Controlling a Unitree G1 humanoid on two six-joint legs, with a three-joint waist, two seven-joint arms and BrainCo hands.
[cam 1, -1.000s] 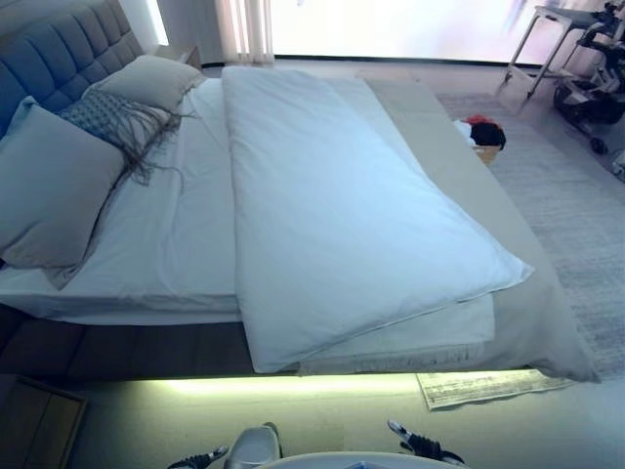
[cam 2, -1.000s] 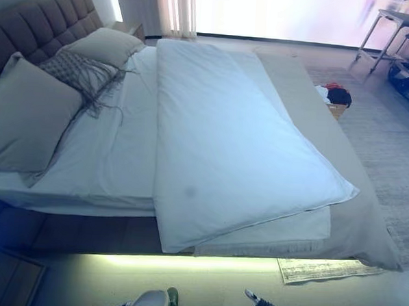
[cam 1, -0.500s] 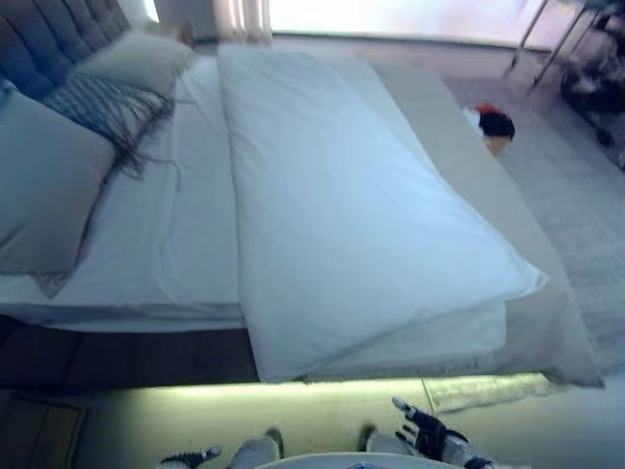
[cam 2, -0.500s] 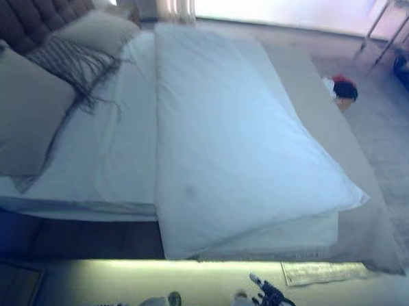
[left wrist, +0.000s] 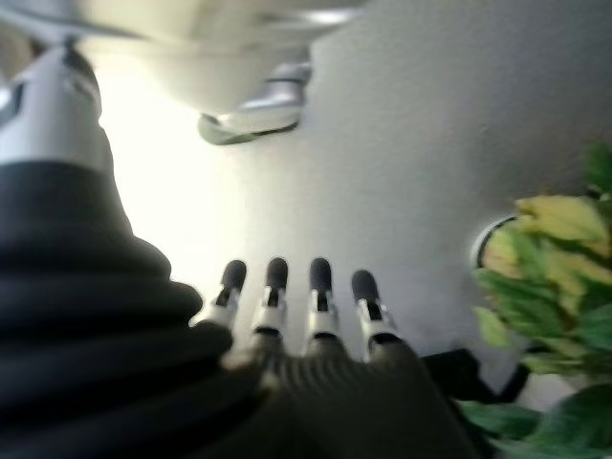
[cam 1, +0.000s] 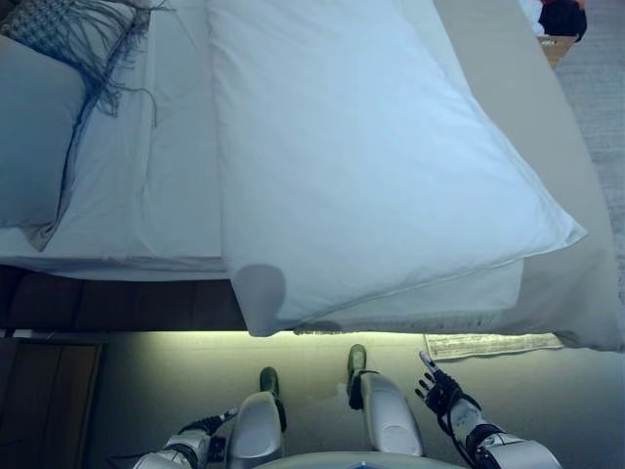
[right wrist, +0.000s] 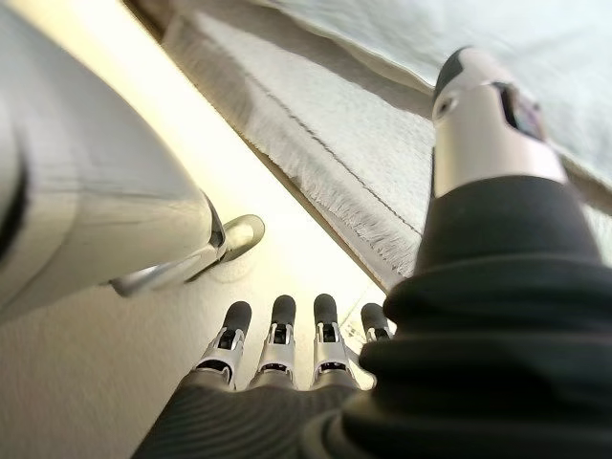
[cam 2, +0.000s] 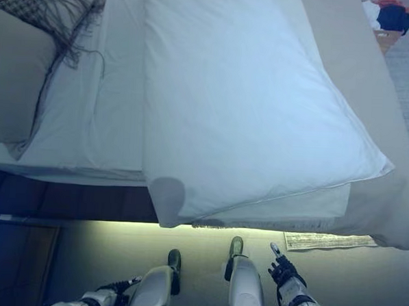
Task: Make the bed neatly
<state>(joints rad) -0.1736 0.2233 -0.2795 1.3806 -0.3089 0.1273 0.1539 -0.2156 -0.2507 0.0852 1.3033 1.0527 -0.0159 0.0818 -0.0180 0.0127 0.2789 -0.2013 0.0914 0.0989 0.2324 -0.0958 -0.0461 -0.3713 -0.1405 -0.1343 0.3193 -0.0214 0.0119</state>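
A white duvet [cam 1: 371, 166] lies folded lengthwise over the middle of the bed, its near corner [cam 1: 259, 303] hanging over the bed's near edge. To its left the white sheet [cam 1: 146, 186] lies bare. A grey cover [cam 1: 576, 283] lies along the right side. My right hand [cam 1: 441, 393] hangs open above the floor by the bed's near right corner, apart from the bedding; its straight fingers [right wrist: 277, 325] show in the right wrist view. My left hand [cam 1: 200, 432] is low at the bottom left, its fingers [left wrist: 292, 292] straight and empty.
A grey pillow [cam 1: 34, 137] and a fringed cushion [cam 1: 68, 24] lie at the bed's head on the left. A small rug [cam 1: 493, 344] lies on the floor under the bed's near right corner. A wooden nightstand [cam 1: 49, 391] stands at lower left. A plant [left wrist: 559, 296] shows in the left wrist view.
The camera has tilted down and come nearer the bed, so the headboard and window have left the view. My right hand has come into fuller view by the bed's corner.
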